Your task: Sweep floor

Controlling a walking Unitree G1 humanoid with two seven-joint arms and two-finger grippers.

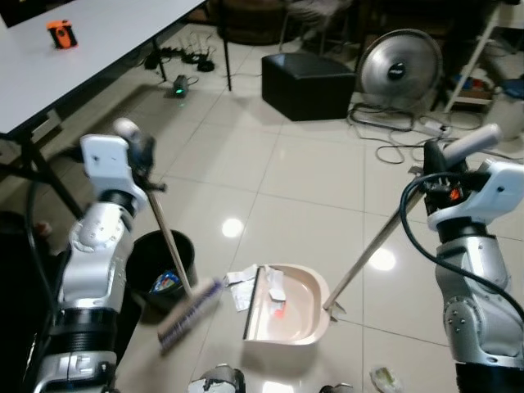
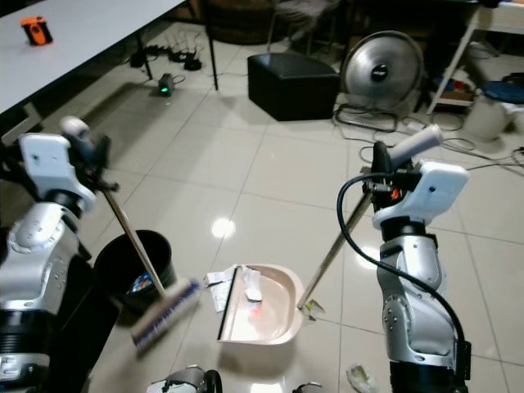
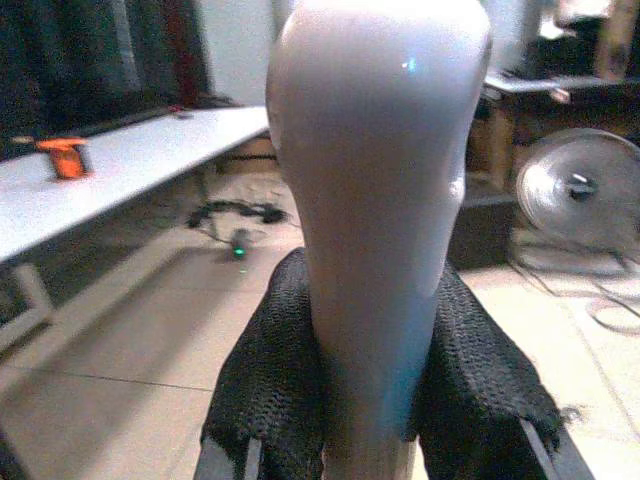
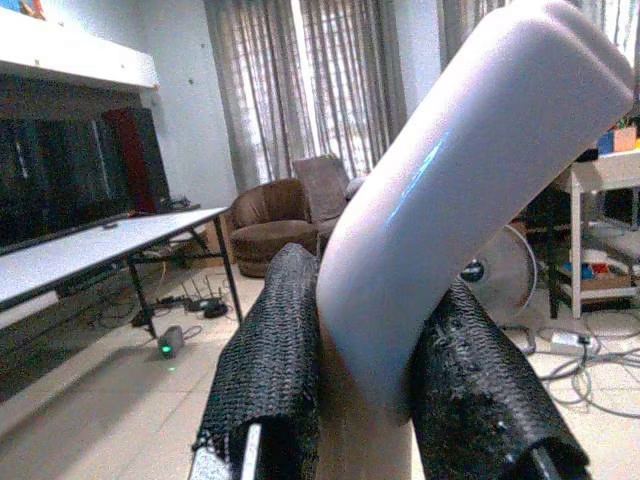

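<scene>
Beyond the fingers you have a white table (image 1: 98, 49) with an orange gadget (image 1: 61, 33) on it. Farther off sit a black ottoman (image 1: 307, 84), a floor fan (image 1: 399, 70) and tangled cables (image 1: 393, 131).

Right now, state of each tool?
Left tool: shut on the broom handle.
Right tool: shut on the dustpan handle.

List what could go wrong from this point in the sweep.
1. The paper scraps lie at the dustpan lip, some still on the tile; a hard stroke of the broom may scatter them instead.
2. The black bin stands right behind the broom; a backswing by the left gripper could knock it.
3. The right gripper holds the dustpan handle at its far end, so the pan may slide when pushed.
</scene>
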